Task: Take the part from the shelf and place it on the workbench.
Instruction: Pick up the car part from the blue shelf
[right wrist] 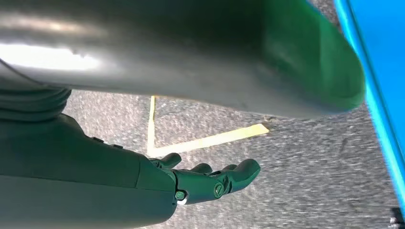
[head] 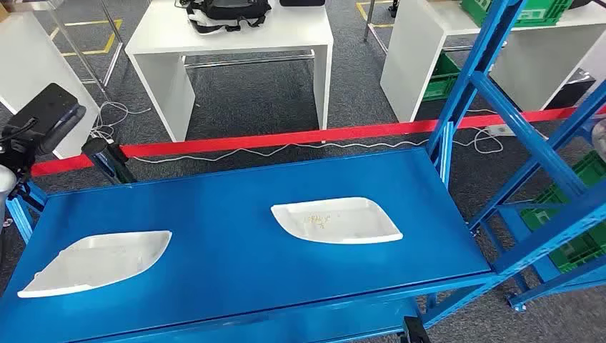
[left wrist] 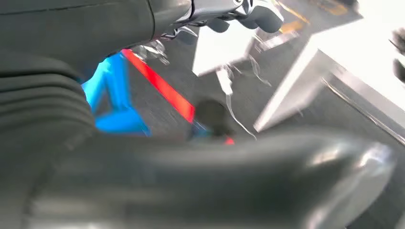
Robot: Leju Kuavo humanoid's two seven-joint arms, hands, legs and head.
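Observation:
Two white moulded parts lie on the blue shelf surface (head: pixel 229 193): one (head: pixel 336 220) right of centre, the other (head: pixel 96 261) near the front left corner. My left hand (head: pixel 43 118) is raised beyond the surface's left end, apart from both parts. In the left wrist view its thick thumb (left wrist: pixel 239 186) and dark fingers (left wrist: pixel 248 14) are spread with nothing between them. My right hand (right wrist: pixel 143 186) hangs over grey carpet beside a blue edge (right wrist: pixel 377 105), fingers (right wrist: pixel 224 179) stretched out and empty.
A red barrier strip (head: pixel 286 138) runs behind the blue surface. Blue rack uprights (head: pixel 486 78) rise at the right, with green crates (head: pixel 572 207) below. White tables (head: pixel 229 43) stand further back, one carrying a black bag (head: pixel 229 13). Cables (head: pixel 179 153) trail on the carpet.

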